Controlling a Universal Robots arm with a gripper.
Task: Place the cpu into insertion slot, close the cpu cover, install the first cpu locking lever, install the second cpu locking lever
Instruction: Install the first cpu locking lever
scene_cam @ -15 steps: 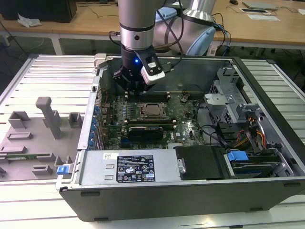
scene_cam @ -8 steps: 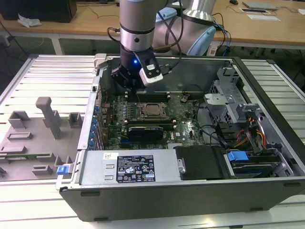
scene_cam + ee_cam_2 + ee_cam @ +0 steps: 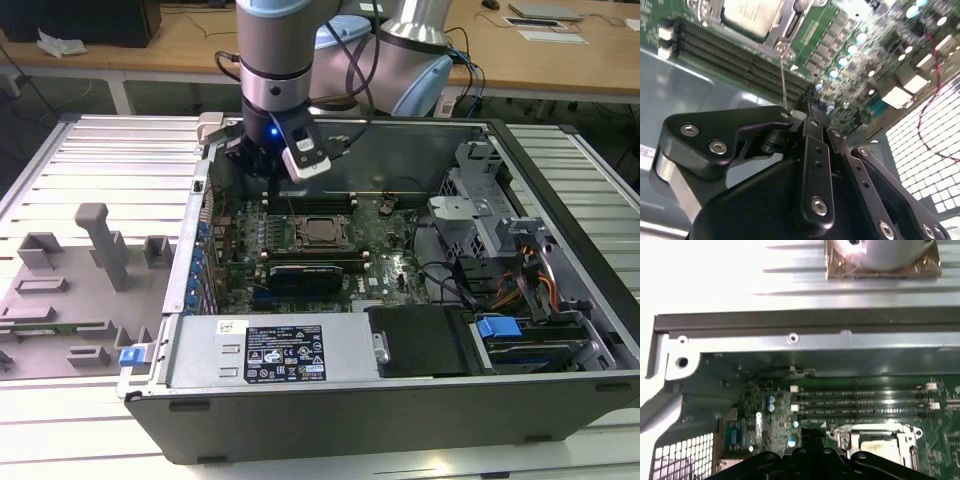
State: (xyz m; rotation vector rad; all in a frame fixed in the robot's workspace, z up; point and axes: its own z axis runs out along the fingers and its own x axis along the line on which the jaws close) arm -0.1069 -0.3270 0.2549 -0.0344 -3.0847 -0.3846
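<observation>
The cpu (image 3: pixel 322 232) lies flat in the insertion slot (image 3: pixel 345 246) on the green board, its pale metal face up. In both wrist views the silver cpu cover (image 3: pixel 905 432) lies down around the cpu (image 3: pixel 747 17) (image 3: pixel 880 447). A thin wire locking lever (image 3: pixel 783 80) rises from the socket's corner up to the fingertips; whether it touches them I cannot tell. My gripper (image 3: pixel 268 180) (image 3: pixel 810 102) (image 3: pixel 807 437) hangs shut above the board, just off the socket's corner on the exterior view's left, over the memory slots.
Long black memory slots (image 3: pixel 740 60) (image 3: pixel 855 400) run beside the socket. The open case wall (image 3: pixel 790 322) stands close behind. A power supply (image 3: pixel 270 350), drive bays (image 3: pixel 500 250) and cables fill the case. Grey fixtures (image 3: pixel 100 245) sit on the exterior view's left.
</observation>
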